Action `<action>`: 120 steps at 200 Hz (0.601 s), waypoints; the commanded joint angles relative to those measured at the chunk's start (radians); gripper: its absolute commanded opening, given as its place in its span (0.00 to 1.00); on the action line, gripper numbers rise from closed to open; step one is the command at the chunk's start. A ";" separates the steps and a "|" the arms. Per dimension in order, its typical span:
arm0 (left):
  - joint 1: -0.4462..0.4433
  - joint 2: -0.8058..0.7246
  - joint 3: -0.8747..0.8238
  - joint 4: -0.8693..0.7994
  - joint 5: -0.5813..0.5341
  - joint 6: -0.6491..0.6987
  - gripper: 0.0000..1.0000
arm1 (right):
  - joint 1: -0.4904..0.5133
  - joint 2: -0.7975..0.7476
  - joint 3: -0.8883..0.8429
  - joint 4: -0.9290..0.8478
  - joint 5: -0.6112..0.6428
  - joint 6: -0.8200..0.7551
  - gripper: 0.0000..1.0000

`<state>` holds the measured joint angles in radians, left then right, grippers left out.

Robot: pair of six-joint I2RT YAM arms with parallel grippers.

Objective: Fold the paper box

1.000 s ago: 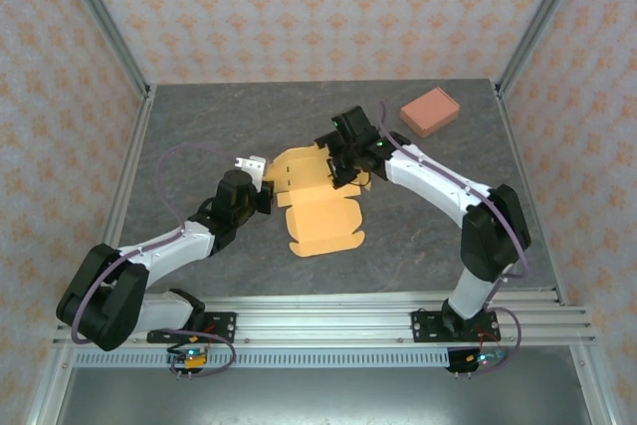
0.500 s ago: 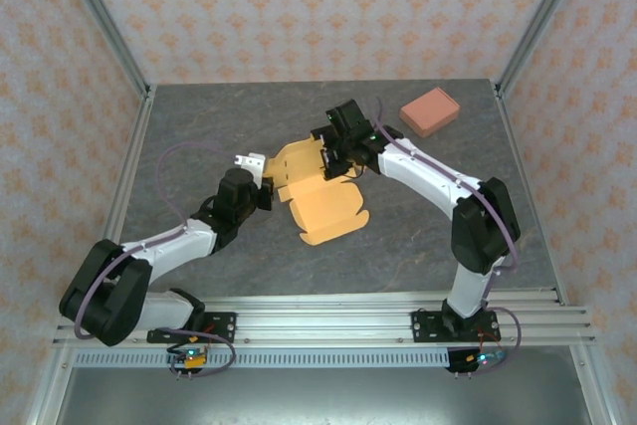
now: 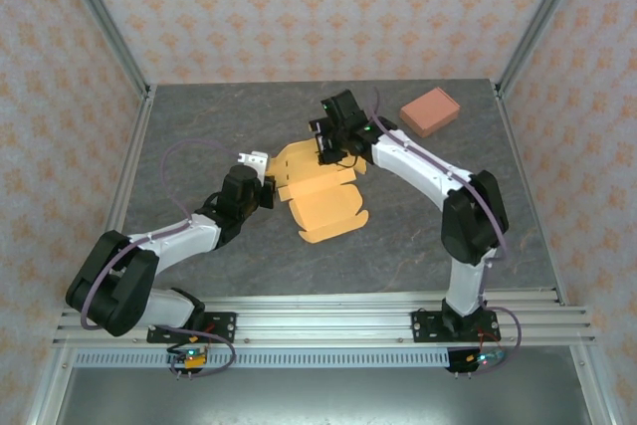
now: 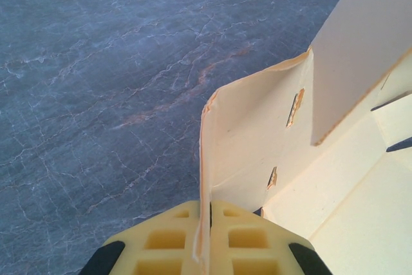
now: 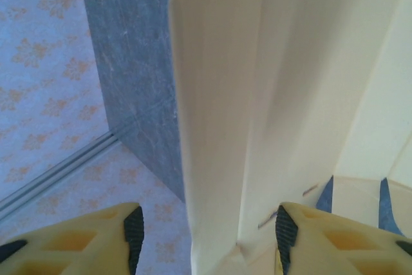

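Observation:
The paper box (image 3: 323, 204) is a flat orange-yellow card blank, partly raised, lying mid-table. My left gripper (image 3: 264, 192) is at its left side and shut on an upright side flap; in the left wrist view the flap's thin edge (image 4: 205, 159) runs down between the closed pads of that gripper (image 4: 210, 223). My right gripper (image 3: 331, 149) is at the box's far edge. In the right wrist view a folded pale panel (image 5: 257, 94) stands between the parted jaws of the right gripper (image 5: 207, 233). The right fingertip (image 5: 283, 230) is against the panel and the left fingertip (image 5: 133, 233) is clear of it.
A reddish-brown block (image 3: 430, 112) lies at the far right corner of the grey marbled table (image 3: 199, 126). Metal frame posts and patterned walls close in the left, right and back sides.
The right gripper has shifted toward the back left along the box's far edge and its jaws have narrowed around the panel. The box's near flap swung slightly right. The left gripper kept its hold.

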<state>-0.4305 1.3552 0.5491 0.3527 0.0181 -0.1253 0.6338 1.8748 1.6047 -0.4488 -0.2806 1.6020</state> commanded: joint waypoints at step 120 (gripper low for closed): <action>-0.003 -0.044 0.003 0.029 0.032 -0.038 0.42 | -0.028 -0.035 -0.210 0.267 0.112 -0.055 0.00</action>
<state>-0.4324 1.3666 0.5568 0.3557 0.0330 -0.1329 0.6144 1.8912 1.4773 -0.2916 -0.2356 1.5787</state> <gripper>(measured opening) 0.334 0.044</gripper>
